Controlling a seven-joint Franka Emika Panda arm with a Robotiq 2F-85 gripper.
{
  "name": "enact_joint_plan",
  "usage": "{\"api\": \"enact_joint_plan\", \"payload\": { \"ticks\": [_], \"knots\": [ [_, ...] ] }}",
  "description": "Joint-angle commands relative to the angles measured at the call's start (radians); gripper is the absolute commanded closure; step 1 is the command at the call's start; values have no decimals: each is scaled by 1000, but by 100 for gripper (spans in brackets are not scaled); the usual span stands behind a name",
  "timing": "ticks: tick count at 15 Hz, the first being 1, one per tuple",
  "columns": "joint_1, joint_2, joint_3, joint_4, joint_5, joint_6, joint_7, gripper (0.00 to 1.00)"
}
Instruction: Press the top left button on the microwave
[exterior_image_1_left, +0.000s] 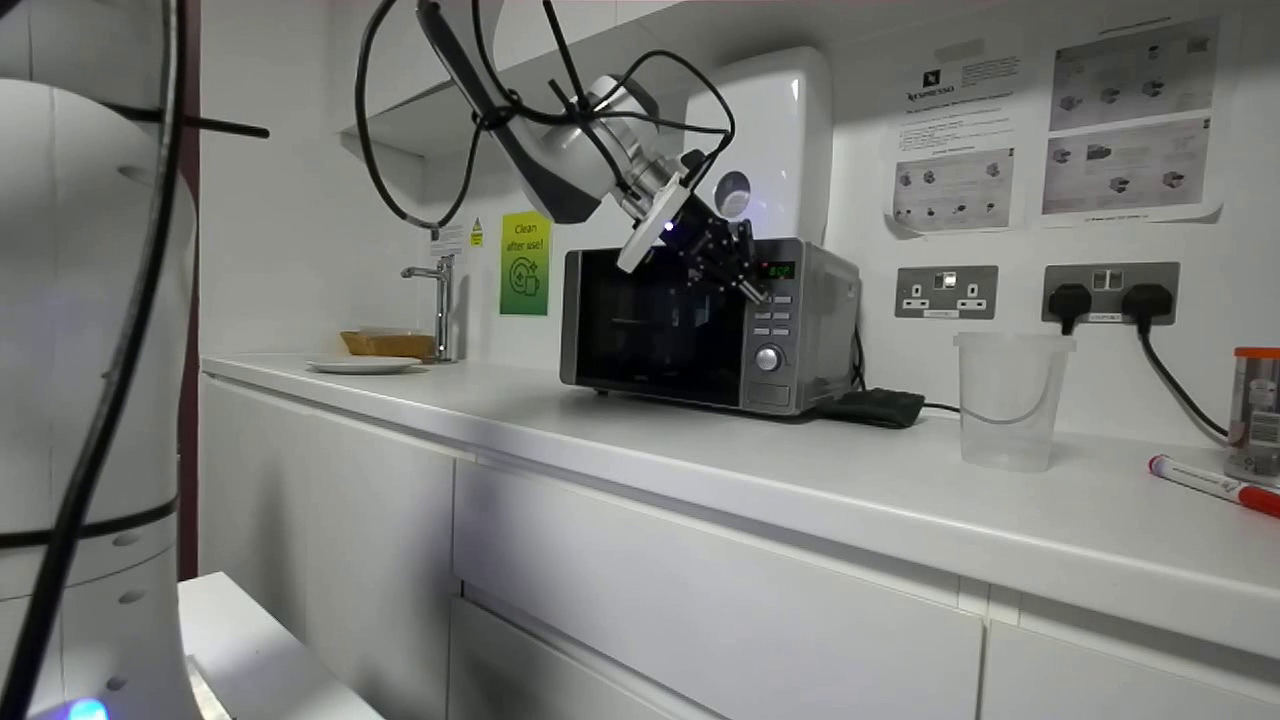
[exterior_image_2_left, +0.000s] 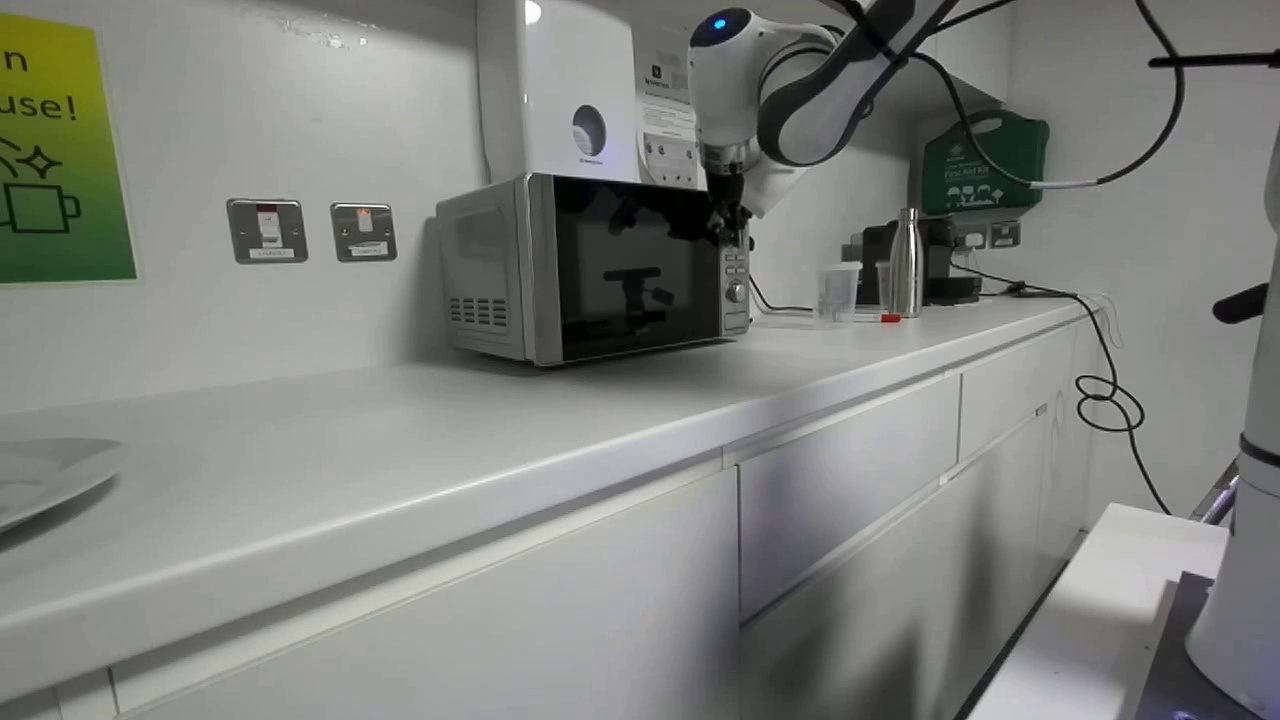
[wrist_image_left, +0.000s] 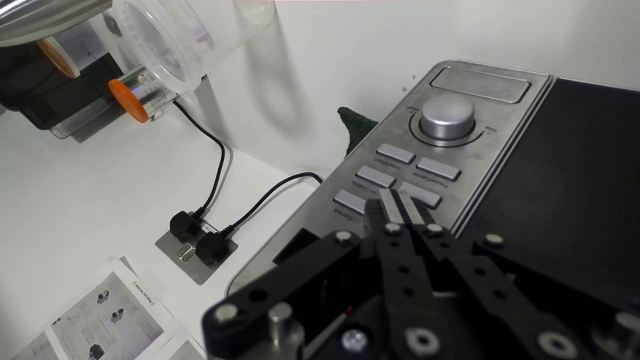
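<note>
Near the microwave (exterior_image_1_left: 690, 345) buttons (wrist_image_left: 438, 168), beside the door edge (wrist_image_left: 503, 155), the hand (wrist_image_left: 397, 195) slants, fingertips (wrist_image_left: 391, 206) together, counter (exterior_image_1_left: 700, 450) stretching below.

1. My black jointed end effector (wrist_image_left: 398, 200) has pale grey fingertips (wrist_image_left: 391, 205).
2. I see a boxy silver-grey microwave (exterior_image_1_left: 690, 340), with wide black glass door (exterior_image_1_left: 650, 345) and green digits (exterior_image_1_left: 779, 270).
3. The long, smooth bench (exterior_image_1_left: 700, 437) is white.
4. A rectangular yellow-to-green sign (exterior_image_1_left: 525, 263) carries dark print.

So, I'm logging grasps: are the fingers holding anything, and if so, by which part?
Nothing is held: the fingers are closed together, empty, near the buttons on the microwave.
</note>
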Motion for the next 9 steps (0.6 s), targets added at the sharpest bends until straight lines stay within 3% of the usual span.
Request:
{"api": "enact_joint_plan", "payload": {
  "ticks": [1,7,9],
  "knots": [
    [1,16,0,34,-27,59,79,100],
    [6,6,1,32,24,73,192,100],
    [24,-9,-8,-4,249,71,50,100]
  ]
}}
